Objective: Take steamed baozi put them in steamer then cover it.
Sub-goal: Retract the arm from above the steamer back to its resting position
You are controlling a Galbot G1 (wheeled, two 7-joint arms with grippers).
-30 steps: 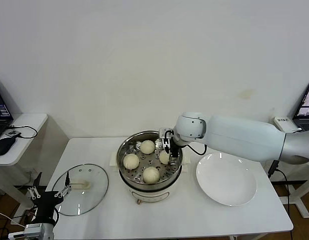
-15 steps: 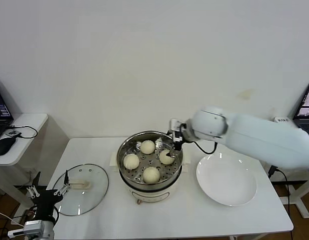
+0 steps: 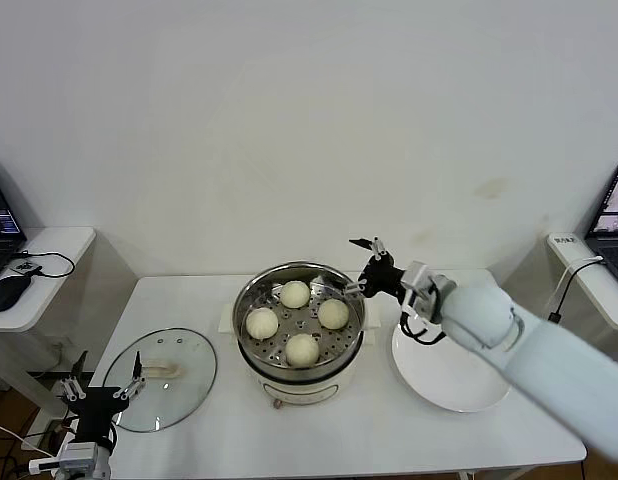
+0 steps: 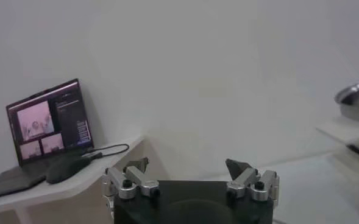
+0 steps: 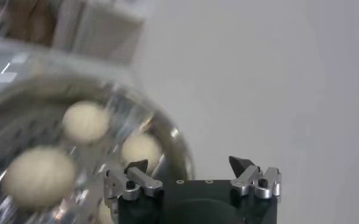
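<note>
Right gripper (image 3: 366, 262) fingers are standing apart and empty, now hanging just beyond the steamer's (image 3: 300, 321) right rim, above the gap between steamer and white plate (image 3: 452, 362); a second ago they were down inside the pot at the right-hand bun. That bun is now sitting free on the perforated tray, so all four steamed baozi (image 3: 301, 318) are resting in the steamer: back (image 3: 295, 294), left (image 3: 262, 322), front (image 3: 302, 349), right (image 3: 333, 314). The right wrist view is showing the same spread fingers (image 5: 136, 167) with the buns receding behind them. The plate is lying bare on the tabletop (image 3: 389, 430). Judgement: loading is finished and the arm is retreating, leaving only the covering step. The cover (image 3: 161, 378) is lying flat on the tabletop left of the steamer, well apart from it, handle up. Left gripper (image 3: 101, 391) is waiting well above the tabletop's front-left edge, clear of the cover's rim, fingers (image 4: 135, 165) apart and holding nothing; it is probably the one placed to lift the lid.
</note>
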